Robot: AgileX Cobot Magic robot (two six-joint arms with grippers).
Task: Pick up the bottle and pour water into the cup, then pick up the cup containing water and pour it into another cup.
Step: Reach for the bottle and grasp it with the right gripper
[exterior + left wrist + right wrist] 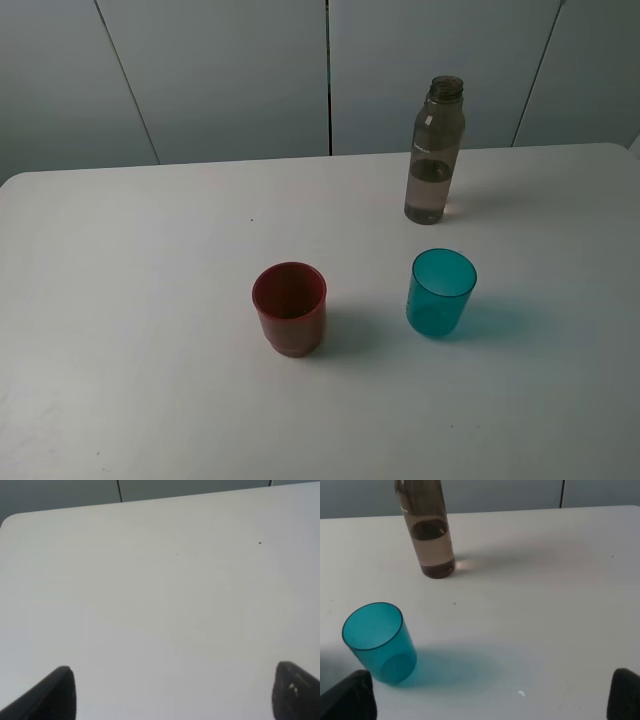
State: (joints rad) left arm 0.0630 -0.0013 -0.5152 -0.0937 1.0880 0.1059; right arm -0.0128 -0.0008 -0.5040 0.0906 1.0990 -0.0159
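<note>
The smoky grey-brown bottle (434, 150) stands upright and uncapped at the back of the white table (120, 300), with some water in its lower part. It also shows in the right wrist view (426, 527). The teal cup (440, 292) stands upright in front of it and shows in the right wrist view (380, 642) too. The red cup (289, 308) stands upright to the teal cup's left. Neither arm shows in the exterior high view. My left gripper (172, 692) is open over bare table. My right gripper (490, 697) is open, short of the teal cup and the bottle, touching neither.
Grey wall panels (220, 70) rise behind the table's far edge. The table's rounded far left corner (10, 520) shows in the left wrist view.
</note>
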